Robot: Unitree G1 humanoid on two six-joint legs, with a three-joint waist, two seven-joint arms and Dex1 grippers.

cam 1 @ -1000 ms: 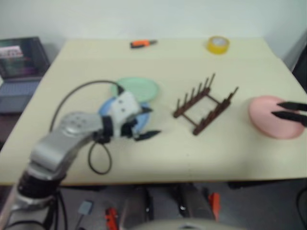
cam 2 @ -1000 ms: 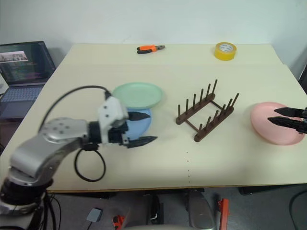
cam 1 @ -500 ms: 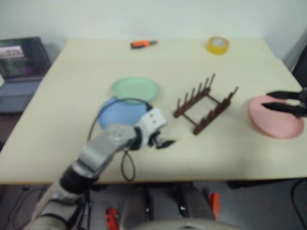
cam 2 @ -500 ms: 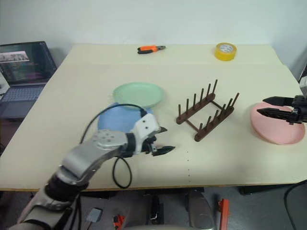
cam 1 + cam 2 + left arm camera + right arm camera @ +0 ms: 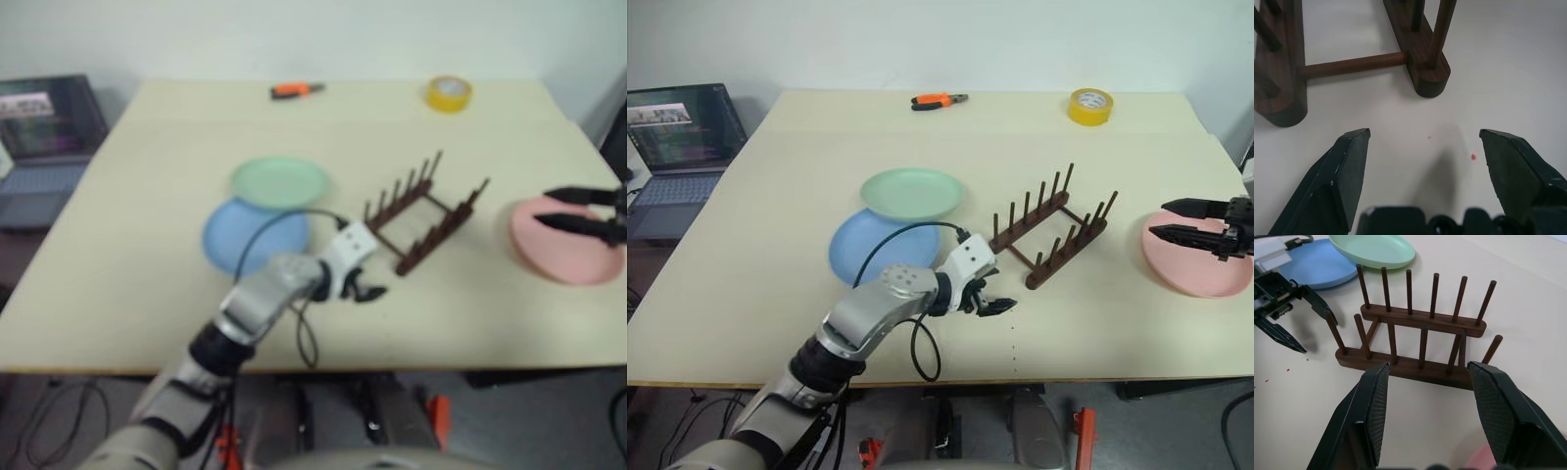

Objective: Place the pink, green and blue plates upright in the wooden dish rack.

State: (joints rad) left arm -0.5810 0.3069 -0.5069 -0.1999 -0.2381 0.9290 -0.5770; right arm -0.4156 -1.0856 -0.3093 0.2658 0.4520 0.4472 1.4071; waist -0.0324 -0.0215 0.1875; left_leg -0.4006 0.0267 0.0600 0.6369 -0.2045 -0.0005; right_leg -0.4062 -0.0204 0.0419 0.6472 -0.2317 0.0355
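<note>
The wooden dish rack (image 5: 1050,238) stands empty near the middle of the bench (image 5: 774,196), set at a slant, its two rails carrying rows of thin pegs. No plate is in it. The green plate (image 5: 912,193) lies flat to its left, its near rim overlapping the far rim of the blue plate (image 5: 872,250). The pink plate (image 5: 1198,258) lies flat, well apart on the rack's right.

My left fingers (image 5: 991,298) are spread wide and empty, low over bare bench just before the rack's near end; in the left wrist view the rail ends sit just ahead of them. My right fingers (image 5: 1176,219) are likewise apart and empty, hovering over the pink plate's near-left rim, facing the rack.

Risks noted:
- The rack looks light. A push from my left fingers against a rail end would likely slide or turn it, shifting the slots I am aiming at.
- The pink plate is shallow and flat on the bench. A pinch on its rim may slip or merely skid it toward the bench edge on the right.
- A plate brought in tilted could strike the peg tops and tip the rack.
- The arm cable (image 5: 896,235) loops over the blue plate and could drag it.
</note>
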